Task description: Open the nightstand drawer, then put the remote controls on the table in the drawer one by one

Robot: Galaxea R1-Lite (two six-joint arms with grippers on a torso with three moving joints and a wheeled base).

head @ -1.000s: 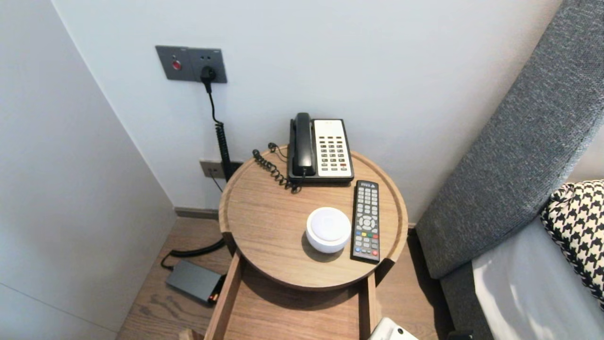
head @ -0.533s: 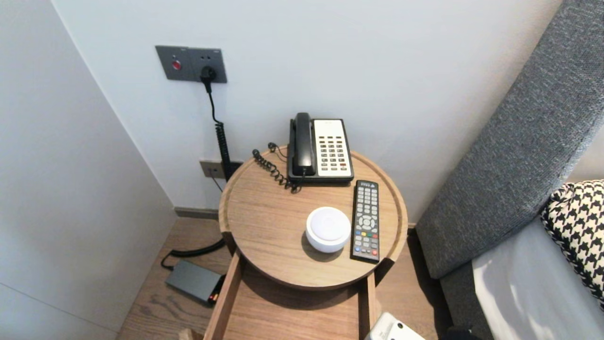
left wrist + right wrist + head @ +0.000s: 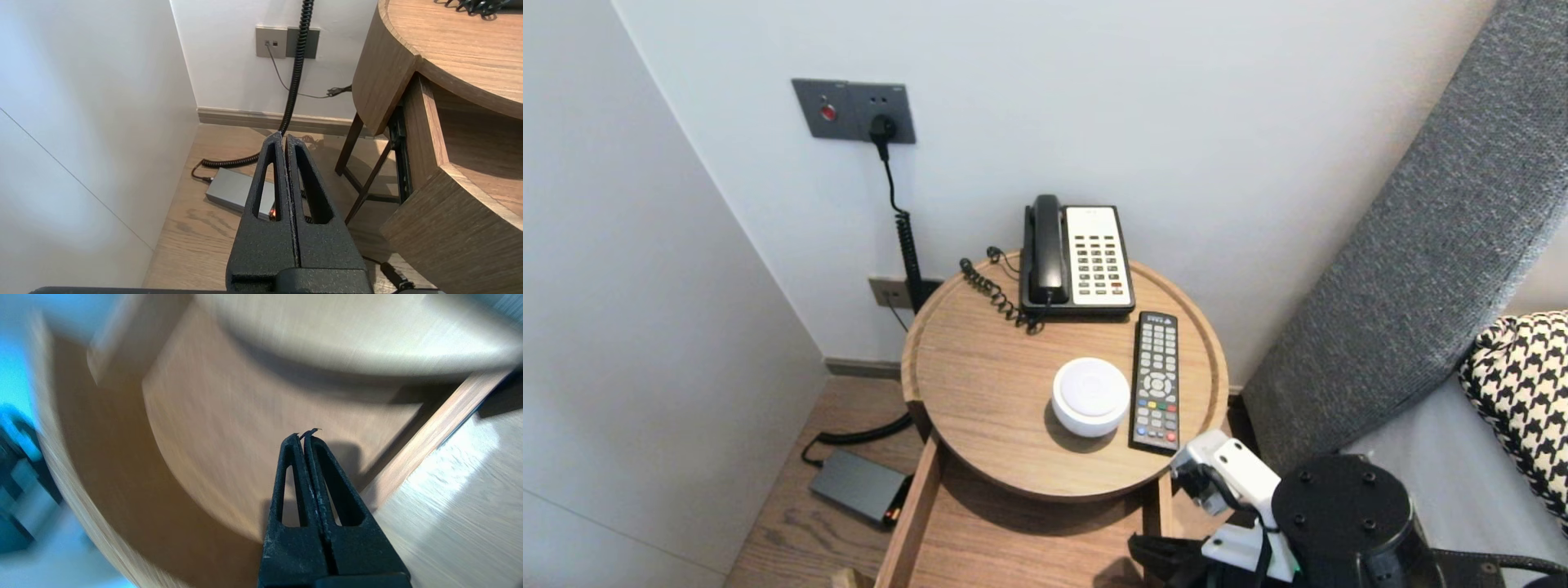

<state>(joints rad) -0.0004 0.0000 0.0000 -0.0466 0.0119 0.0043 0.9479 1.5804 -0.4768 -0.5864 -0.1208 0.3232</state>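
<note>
The right arm (image 3: 1245, 467) wears glossy white shells with rounded corners over black inner parts. Behind them sits a large round black joint cap (image 3: 1342, 510), matte, with small screws spaced around its face. A thin black cable (image 3: 1241, 505) curves across the white shell. The left hand (image 3: 284, 138) is black with a rough, grainy finish. Each of its fingers (image 3: 273, 143) is a tapering wedge pierced by a long slot, rising from a blocky black base. The right hand (image 3: 304, 435) has the same slotted black fingers, scuffed pale along the edges and slightly frayed at the tips.
</note>
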